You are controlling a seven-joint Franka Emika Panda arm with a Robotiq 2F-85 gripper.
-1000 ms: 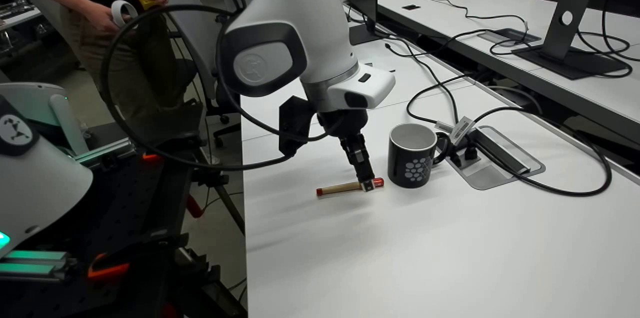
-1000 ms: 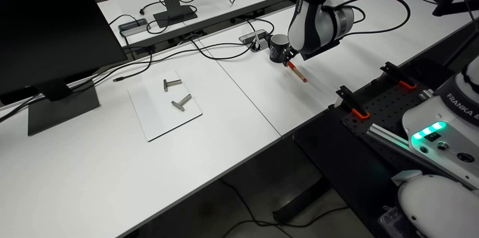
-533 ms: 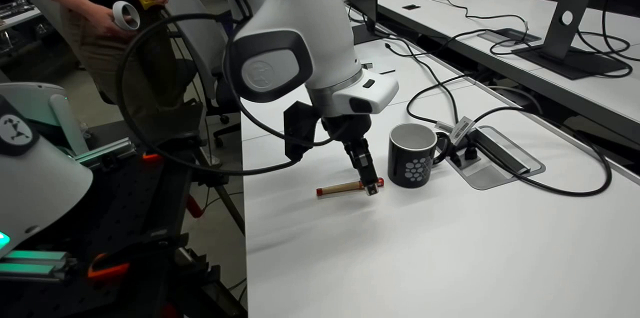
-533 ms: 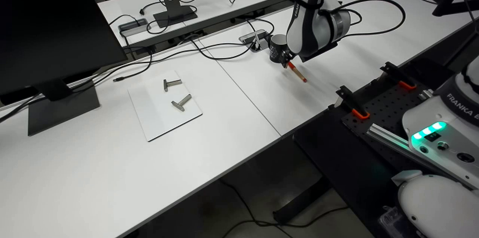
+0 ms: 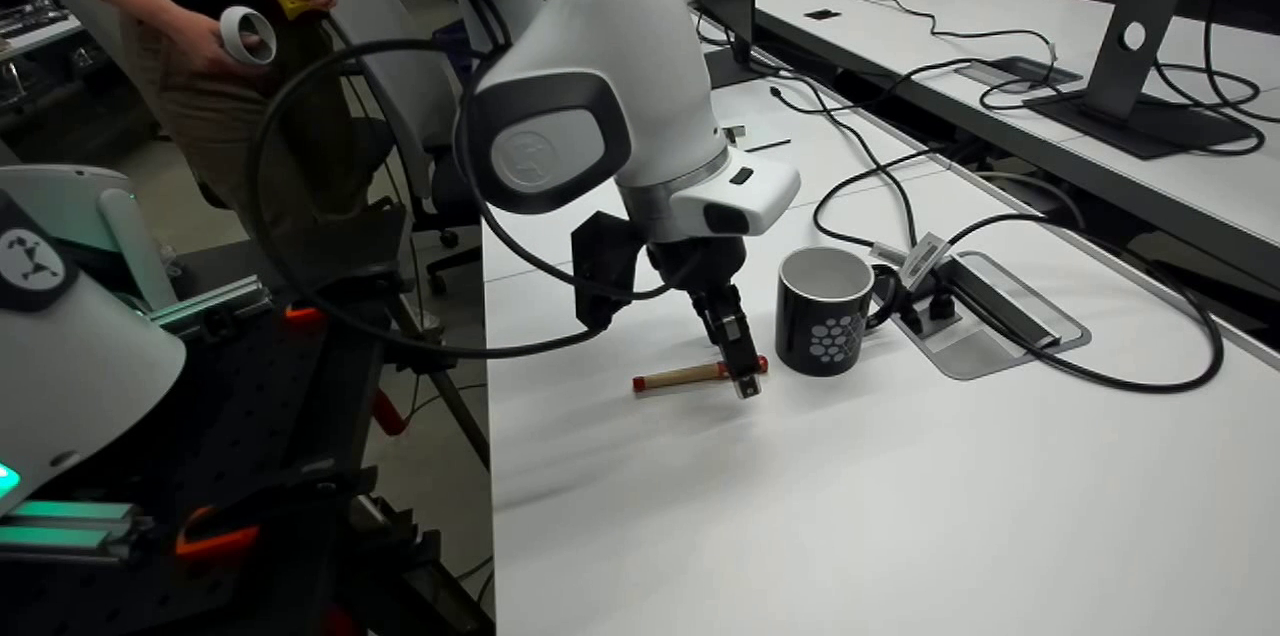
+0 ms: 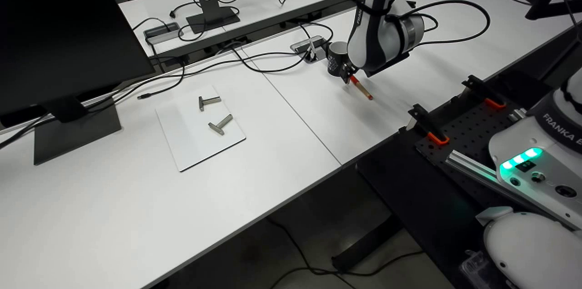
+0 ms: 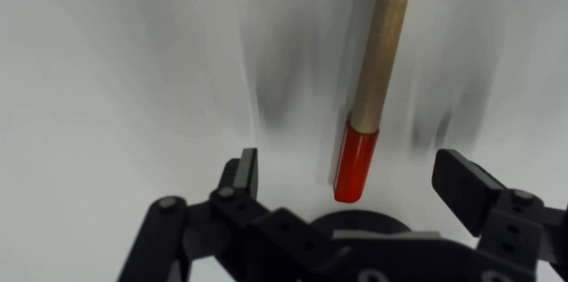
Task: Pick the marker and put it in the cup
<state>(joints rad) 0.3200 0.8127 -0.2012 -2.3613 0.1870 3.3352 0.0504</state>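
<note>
The marker [image 5: 690,375], tan with red ends, lies flat on the table in both exterior views [image 6: 362,89]. Its larger red cap points at the black cup [image 5: 820,331], which stands upright with its handle facing away from the arm. My gripper [image 5: 747,388] is low over the cap end, close beside the cup. In the wrist view the gripper [image 7: 348,169] is open, with the marker [image 7: 377,64] between the spread fingers and touching neither. The cup's dark rounded edge [image 7: 355,219] shows just past the cap, partly hidden by the gripper.
A table power outlet [image 5: 975,356] with black cables sits just behind the cup. A white board [image 6: 195,139] with two grey T-shaped pieces [image 6: 221,124] lies farther along the table. A monitor [image 6: 59,30] stands beyond it. Clamps [image 6: 429,125] line the table's near edge.
The gripper has moved down and slightly to the right in an exterior view, its fingertips now lower beside the marker's cap. The marker and the cup have not moved.
</note>
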